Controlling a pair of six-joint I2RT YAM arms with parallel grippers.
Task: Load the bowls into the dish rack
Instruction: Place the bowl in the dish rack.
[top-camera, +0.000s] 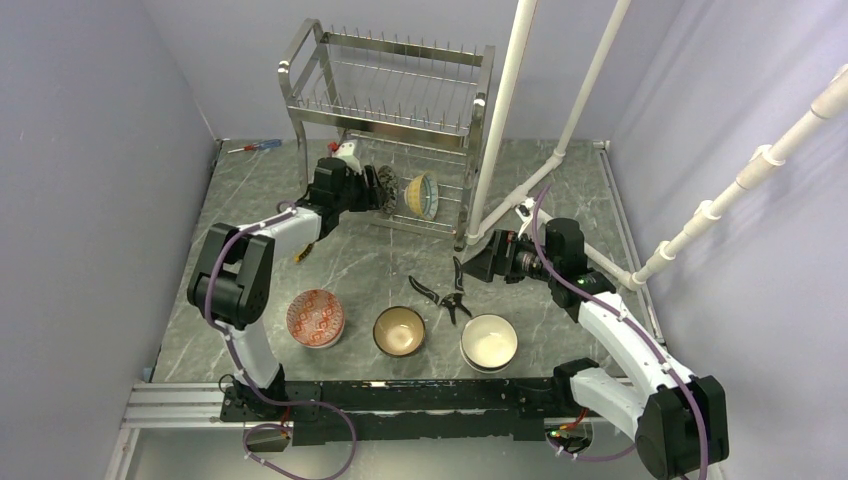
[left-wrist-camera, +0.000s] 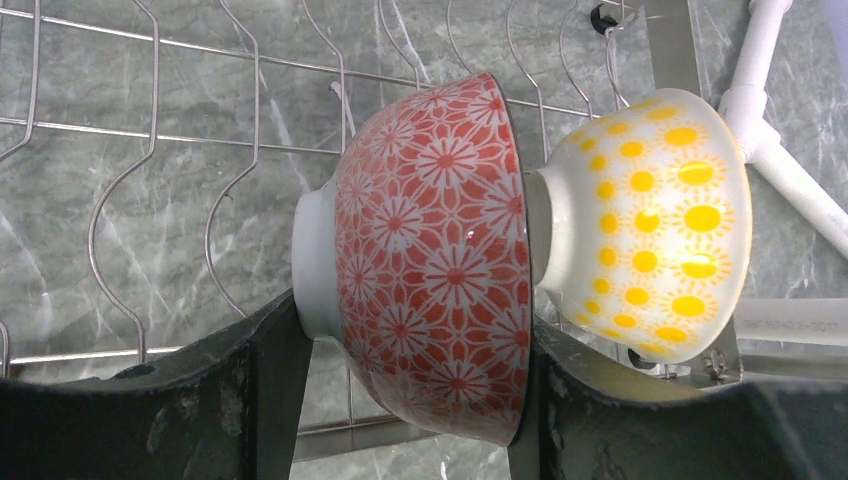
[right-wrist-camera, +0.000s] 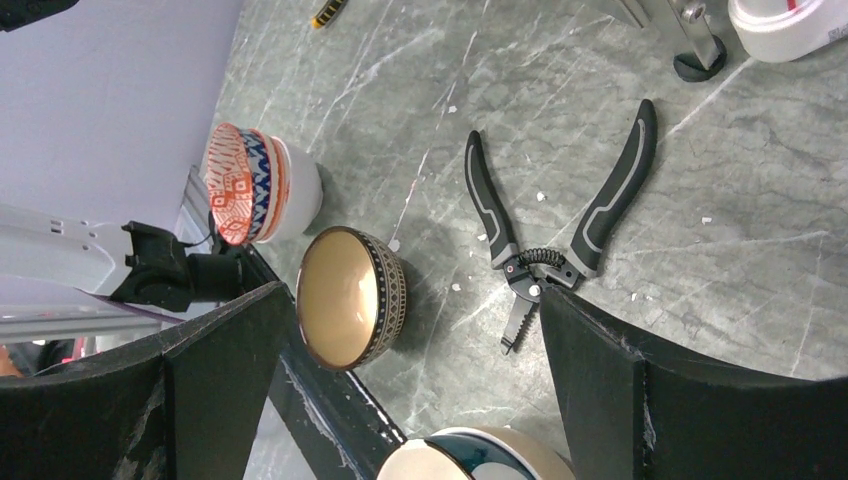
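1. I am gripping the red flower-patterned ceramic bowl (left-wrist-camera: 430, 250) on edge in my left pincer (left-wrist-camera: 405, 335), one finger at its foot and one at its rim. I am holding it among the lower-tier prongs of the shiny steel wire dish rack (top-camera: 476, 130).
2. A white bowl with yellow sun dots (left-wrist-camera: 640, 220) is already standing just beside it.
3. My right pincer (right-wrist-camera: 412, 295) is hanging wide open and empty above the black-handled pliers (top-camera: 440, 295).
4. An orange-patterned stack (top-camera: 315, 318), a tan bowl (top-camera: 399, 331) and a teal-patterned stack are waiting on the table, so I am judging the job under half done.
5. I am finding no readable brand, only a printed number on the white pipe.
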